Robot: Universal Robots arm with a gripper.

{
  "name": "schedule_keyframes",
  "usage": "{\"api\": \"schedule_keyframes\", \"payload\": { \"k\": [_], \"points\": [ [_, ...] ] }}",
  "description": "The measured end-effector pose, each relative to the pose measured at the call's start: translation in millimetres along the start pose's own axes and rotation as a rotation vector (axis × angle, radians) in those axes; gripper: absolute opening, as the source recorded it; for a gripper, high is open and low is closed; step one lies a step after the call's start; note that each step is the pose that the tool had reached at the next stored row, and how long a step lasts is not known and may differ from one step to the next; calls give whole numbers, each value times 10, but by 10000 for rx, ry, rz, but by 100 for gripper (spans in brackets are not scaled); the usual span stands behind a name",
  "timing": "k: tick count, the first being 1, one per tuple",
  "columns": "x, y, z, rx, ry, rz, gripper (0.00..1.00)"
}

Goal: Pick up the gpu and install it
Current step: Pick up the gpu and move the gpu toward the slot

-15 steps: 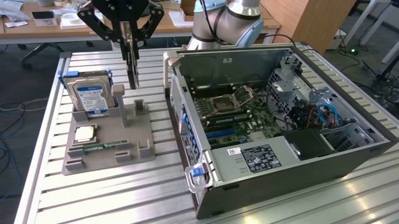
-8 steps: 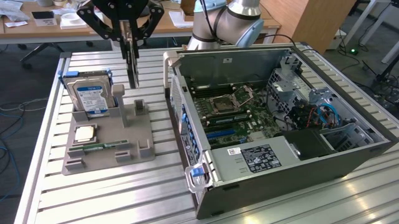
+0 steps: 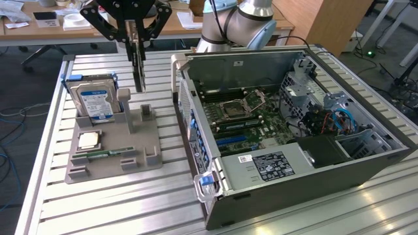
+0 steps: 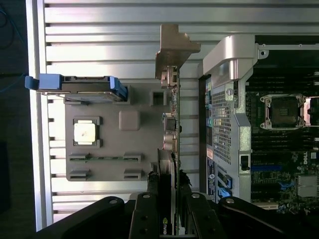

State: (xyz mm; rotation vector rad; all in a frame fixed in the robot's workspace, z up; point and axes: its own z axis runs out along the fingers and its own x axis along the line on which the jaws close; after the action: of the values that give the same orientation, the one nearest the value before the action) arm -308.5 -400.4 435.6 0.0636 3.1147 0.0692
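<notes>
The gripper (image 4: 168, 199) clamps the gpu (image 3: 138, 68) above a slatted metal table (image 3: 117, 205). Wooden desks (image 3: 39, 32) stand behind; case label (image 3: 271, 166) unreadable.

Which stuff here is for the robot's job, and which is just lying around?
For the job: gripper, shut on the gpu; open computer case.
Just lying about: hard drive, processor chip, RAM strip, grey holder.
</notes>
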Motion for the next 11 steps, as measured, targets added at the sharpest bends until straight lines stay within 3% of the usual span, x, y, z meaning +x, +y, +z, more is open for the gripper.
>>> {"api": "schedule_keyframes", "payload": {
  "k": [11],
  "points": [
    [-68,3,2,0,0,0,26]
  ]
}}
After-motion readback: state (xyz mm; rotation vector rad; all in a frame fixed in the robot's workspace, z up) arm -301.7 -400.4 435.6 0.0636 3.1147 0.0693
